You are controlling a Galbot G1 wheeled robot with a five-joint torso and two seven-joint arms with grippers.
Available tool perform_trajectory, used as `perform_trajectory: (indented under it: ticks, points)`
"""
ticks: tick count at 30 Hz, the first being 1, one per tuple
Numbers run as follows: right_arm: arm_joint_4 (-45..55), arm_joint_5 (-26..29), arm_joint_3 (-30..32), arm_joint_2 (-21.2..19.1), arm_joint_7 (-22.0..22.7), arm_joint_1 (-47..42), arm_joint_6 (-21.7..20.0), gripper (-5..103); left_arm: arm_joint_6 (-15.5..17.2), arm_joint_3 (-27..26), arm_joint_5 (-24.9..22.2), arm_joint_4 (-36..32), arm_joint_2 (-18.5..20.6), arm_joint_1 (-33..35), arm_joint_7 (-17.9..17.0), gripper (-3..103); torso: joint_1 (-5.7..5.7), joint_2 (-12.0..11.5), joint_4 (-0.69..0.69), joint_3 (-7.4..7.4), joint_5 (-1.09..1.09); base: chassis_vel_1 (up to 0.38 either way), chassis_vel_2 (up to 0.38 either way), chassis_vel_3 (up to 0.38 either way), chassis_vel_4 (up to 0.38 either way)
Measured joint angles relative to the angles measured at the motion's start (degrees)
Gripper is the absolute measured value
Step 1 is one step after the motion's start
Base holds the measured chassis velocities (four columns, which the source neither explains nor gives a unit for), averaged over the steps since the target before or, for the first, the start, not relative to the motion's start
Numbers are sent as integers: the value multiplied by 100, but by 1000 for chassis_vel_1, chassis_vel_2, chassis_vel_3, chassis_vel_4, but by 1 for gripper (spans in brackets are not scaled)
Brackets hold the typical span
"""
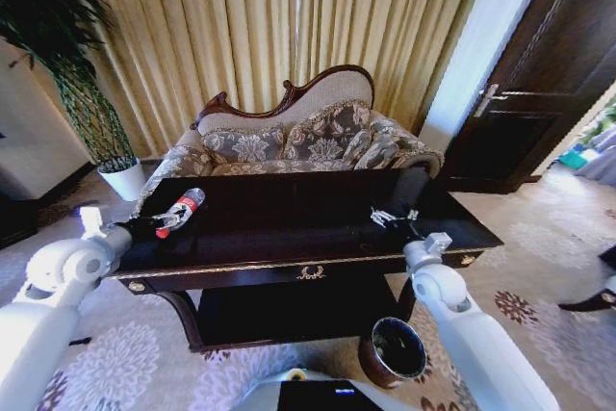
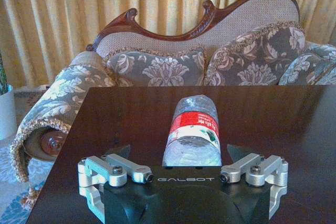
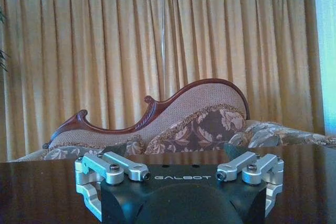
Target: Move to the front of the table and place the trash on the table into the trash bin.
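Observation:
A clear plastic bottle with a red label lies on its side near the left end of the dark glossy table. My left gripper is at that end, open, its fingers to either side of the bottle's cap end. In the left wrist view the bottle lies between the spread fingertips, with a gap on each side. My right gripper hovers open over the table's right part, and in the right wrist view it holds nothing. The round reddish-brown trash bin stands on the carpet below the table's front right.
A floral sofa with a carved back stands right behind the table, before gold curtains. A white plant pot is at the back left and a dark door at the right. Patterned carpet surrounds the table.

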Motion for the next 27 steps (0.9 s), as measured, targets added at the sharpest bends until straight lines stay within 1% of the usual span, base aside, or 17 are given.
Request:
perform_trajectory:
  ticks: [5,15,16,21,22,24,25,27]
  points:
    - [52,57,-8,-58,5,12,-120,100,0,10,7,25,-5,0,4,100,0,0,-1,0,0,0,0,0,0]
    - [21,69,-28,-107,6,64,-130,100,0,37,11,108,-7,-2,20,100,0,0,0,0,0,0,0,0,0]
    - [31,174,-29,-116,13,80,-130,100,0,69,14,135,-11,-32,24,100,0,0,0,0,0,0,0,0,0]
    - [46,206,-17,-131,17,81,-130,100,-1,94,14,139,-16,-50,30,100,0,0,0,0,0,0,0,0,0]
    - [50,207,-14,-133,18,81,-130,100,-1,101,13,143,-23,-54,27,103,0,0,0,0,0,0,0,0,0]
    - [57,216,-12,-133,19,82,-130,100,-2,106,12,146,-36,-53,20,94,0,0,0,0,0,0,0,0,0]
    - [57,216,-12,-133,19,82,-130,100,-2,106,12,146,-36,-53,20,94,0,0,0,0,0,0,0,0,0]
    - [60,228,-10,-133,19,83,-128,100,-2,102,-1,145,-45,-41,10,84,0,0,0,0,0,0,0,0,0]
